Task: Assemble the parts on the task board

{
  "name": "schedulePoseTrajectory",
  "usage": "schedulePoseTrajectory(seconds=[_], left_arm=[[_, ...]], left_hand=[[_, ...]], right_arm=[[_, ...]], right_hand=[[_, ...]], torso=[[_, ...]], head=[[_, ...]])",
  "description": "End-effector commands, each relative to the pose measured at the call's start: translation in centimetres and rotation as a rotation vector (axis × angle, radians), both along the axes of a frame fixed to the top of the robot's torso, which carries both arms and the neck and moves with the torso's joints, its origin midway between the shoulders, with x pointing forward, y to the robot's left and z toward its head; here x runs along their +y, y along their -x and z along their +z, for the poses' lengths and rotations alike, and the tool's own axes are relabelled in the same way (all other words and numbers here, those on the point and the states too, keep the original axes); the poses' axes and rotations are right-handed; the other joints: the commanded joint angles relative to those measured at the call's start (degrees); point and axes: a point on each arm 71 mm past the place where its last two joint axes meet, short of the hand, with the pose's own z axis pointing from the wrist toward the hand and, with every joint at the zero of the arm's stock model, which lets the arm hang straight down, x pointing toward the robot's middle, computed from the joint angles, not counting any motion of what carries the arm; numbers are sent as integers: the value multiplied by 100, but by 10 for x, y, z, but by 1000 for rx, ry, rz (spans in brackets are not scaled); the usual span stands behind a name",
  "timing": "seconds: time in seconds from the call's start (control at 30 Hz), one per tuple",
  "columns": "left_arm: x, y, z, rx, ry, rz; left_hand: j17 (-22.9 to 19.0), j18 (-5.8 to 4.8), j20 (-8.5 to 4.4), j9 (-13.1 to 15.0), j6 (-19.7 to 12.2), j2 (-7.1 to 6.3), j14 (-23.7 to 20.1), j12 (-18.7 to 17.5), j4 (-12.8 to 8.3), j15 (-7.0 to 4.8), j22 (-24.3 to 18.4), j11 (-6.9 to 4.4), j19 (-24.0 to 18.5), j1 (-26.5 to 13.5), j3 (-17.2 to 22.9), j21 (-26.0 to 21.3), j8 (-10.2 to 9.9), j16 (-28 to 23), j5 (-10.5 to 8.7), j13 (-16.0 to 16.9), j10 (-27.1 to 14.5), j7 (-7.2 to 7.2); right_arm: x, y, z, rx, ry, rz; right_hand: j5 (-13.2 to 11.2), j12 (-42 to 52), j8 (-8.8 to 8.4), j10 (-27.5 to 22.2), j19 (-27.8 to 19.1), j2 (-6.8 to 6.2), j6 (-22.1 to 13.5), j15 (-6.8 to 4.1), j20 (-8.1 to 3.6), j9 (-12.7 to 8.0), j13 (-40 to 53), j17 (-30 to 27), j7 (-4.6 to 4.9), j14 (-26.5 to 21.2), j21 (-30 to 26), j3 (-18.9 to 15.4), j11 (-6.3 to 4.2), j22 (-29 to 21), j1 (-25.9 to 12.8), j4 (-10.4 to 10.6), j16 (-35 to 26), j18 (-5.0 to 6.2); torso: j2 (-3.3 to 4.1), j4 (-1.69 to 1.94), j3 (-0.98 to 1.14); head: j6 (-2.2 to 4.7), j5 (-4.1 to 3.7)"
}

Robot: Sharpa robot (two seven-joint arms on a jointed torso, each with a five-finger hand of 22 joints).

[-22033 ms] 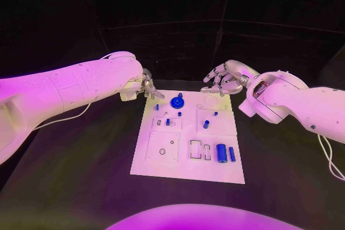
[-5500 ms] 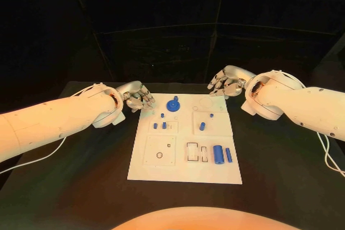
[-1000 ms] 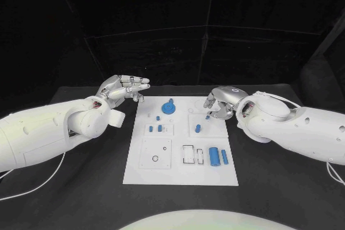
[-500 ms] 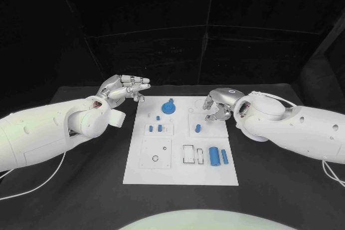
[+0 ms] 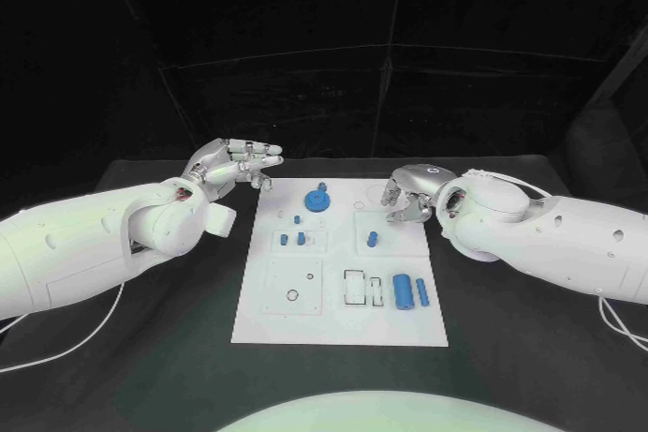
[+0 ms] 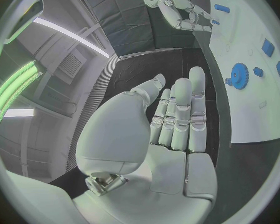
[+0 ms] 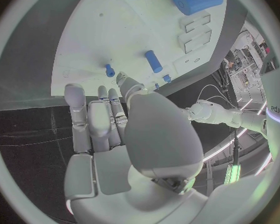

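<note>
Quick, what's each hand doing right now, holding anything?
Left hand: open, holding nothing, off the board's far left corner.
Right hand: open, nothing held, fingers over the board.

right robot hand point(image 7: 109, 134) empty, fingers apart | task board point(image 7: 115, 40) | blue parts point(image 7: 154, 61)

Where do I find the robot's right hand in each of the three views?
Head view: right hand over the far right part of the task board.
Left wrist view: small and distant, over the board.
Right wrist view: large, central, fingers toward the board.
Shared landmark: the white task board.
</note>
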Motion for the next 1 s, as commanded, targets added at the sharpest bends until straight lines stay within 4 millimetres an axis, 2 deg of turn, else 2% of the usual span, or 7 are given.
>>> schedulePoseTrajectory(seconds=[0.03, 0.3, 0.5, 0.73, 1.0], left_arm=[[-1, 0, 1, -2, 3, -6], [-1, 0, 1, -2, 4, -6], [-1, -1, 1, 1, 3, -9], [-2, -1, 1, 1, 3, -10], [-3, -1, 0, 2, 4, -14]], left_hand=[[-8, 70, 8, -7, -39, 11, -55, 20, 2, -4, -8, 3, -43, 31, -41, -20, -10, -17, 25, -5, -35, 0], [-10, 71, 9, -5, -39, 17, -56, 26, -2, -4, -9, 3, -43, 37, -40, -21, -7, -16, 24, -4, -35, -1], [-11, 73, 10, -4, -39, 23, -57, 34, -9, -5, -11, 2, -42, 48, -39, -23, -2, -15, 24, -2, -37, -2], [-13, 73, 10, -4, -41, 23, -58, 38, -16, -6, -12, 2, -41, 56, -39, -24, 0, -14, 24, -2, -40, -2], [-13, 73, 10, -4, -41, 23, -58, 38, -16, -6, -12, 2, -41, 56, -39, -24, 0, -14, 24, -2, -40, -2]], right_arm=[[2, 0, -2, 18, 22, 22], [3, 1, -7, 37, 33, 25], [2, 0, -9, 49, 43, 25], [2, -1, -10, 50, 46, 24], [4, -2, -12, 57, 51, 28]], right_hand=[[43, 33, 41, 70, 59, -7, 66, -11, -4, 7, -8, 35, 10, 60, 40, 89, -15, 57, 85, -17, 34, 14], [43, 23, 49, 100, 73, -27, 106, -14, -9, 9, -11, 30, 16, 68, 53, 149, -16, 71, 81, -20, 33, 11], [38, 7, 49, 92, 66, -48, 120, -11, -10, 9, -15, 8, 21, 65, 48, 169, -10, 56, 64, -15, 20, 13], [35, 1, 48, 87, 69, -53, 123, -10, -10, 8, -16, 8, 22, 66, 50, 176, -9, 61, 61, -14, 20, 12], [26, -14, 48, 163, 126, -32, 188, -24, -19, 8, -11, 26, 3, 79, 104, 366, -27, 146, 105, -50, 33, -2]], torso=[[-2, 3, -5], [-3, -4, -2], [-6, 8, -7], [-3, -4, -5], [0, 6, -4]], head=[[-16, -6], [-29, 8], [-35, 2], [-33, 1], [-51, -4]])
